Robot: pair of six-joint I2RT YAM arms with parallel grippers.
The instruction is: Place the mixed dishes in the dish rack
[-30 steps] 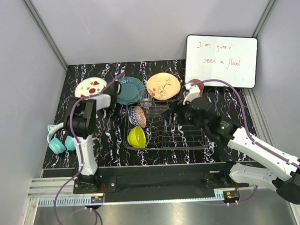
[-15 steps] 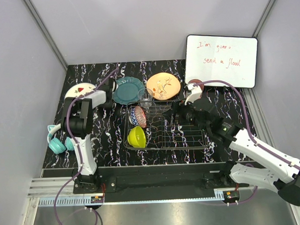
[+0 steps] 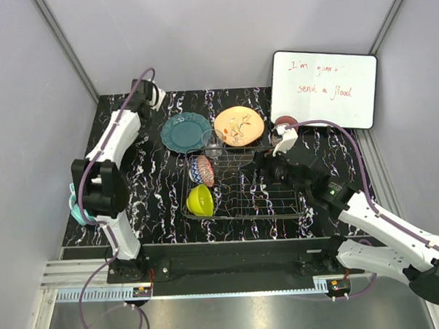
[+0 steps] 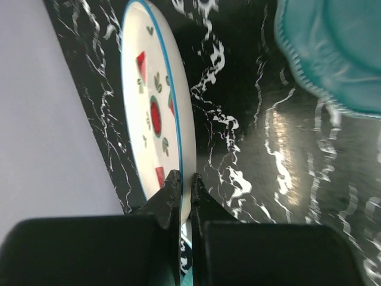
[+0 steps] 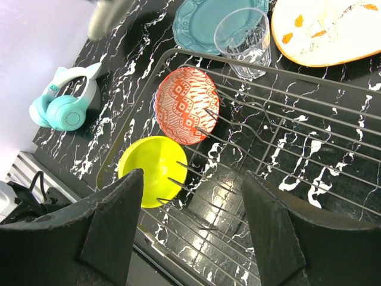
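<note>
My left gripper (image 4: 184,177) is shut on the rim of the white red-speckled plate (image 4: 158,113), which stands on edge by the left wall; in the top view this gripper (image 3: 149,92) is at the far back left. The teal plate (image 3: 186,132) and orange plate (image 3: 239,125) lie flat behind the dish rack (image 3: 272,195). The red-patterned bowl (image 5: 187,105) and yellow-green bowl (image 5: 152,170) sit in the rack's left end. The clear glass (image 5: 243,39) stands at its back edge. My right gripper (image 5: 190,179) is open and empty above the rack. The reddish-brown cup (image 3: 285,122) is half hidden behind my right wrist.
A white board with red writing (image 3: 323,87) leans at the back right. Teal headphones (image 5: 65,101) lie left of the rack, near my left arm's base. Grey walls close in the left and right sides.
My left arm has lifted almost straight up at the back left, taking the white plate off the mat. My right arm has barely moved.
</note>
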